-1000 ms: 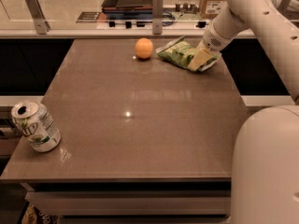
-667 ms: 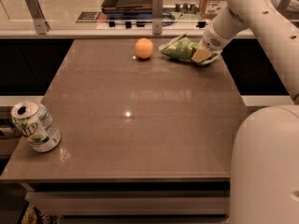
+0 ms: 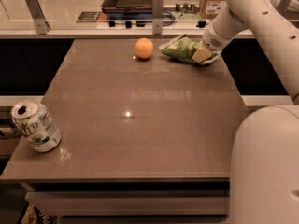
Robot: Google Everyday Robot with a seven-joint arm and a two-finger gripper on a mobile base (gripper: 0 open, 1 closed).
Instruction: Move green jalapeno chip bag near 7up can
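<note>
Crinkled green jalapeno chip bag (image 3: 181,49) lies far-right on table (image 3: 140,106), claw (image 3: 203,55) at its right end. Silver-white 7up can (image 3: 35,126) stands near-left corner, well apart.

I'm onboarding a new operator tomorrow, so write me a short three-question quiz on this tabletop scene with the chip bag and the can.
1. True or false: the 7up can and the green jalapeno chip bag sit near opposite corners of the table.
2. Where is the pincer? A) at the chip bag's right end; B) above the can; C) over the table's middle.
3. Fill in: the round fruit just left of the bag is an ____.

Key: 1 true; 2 A; 3 orange.
</note>
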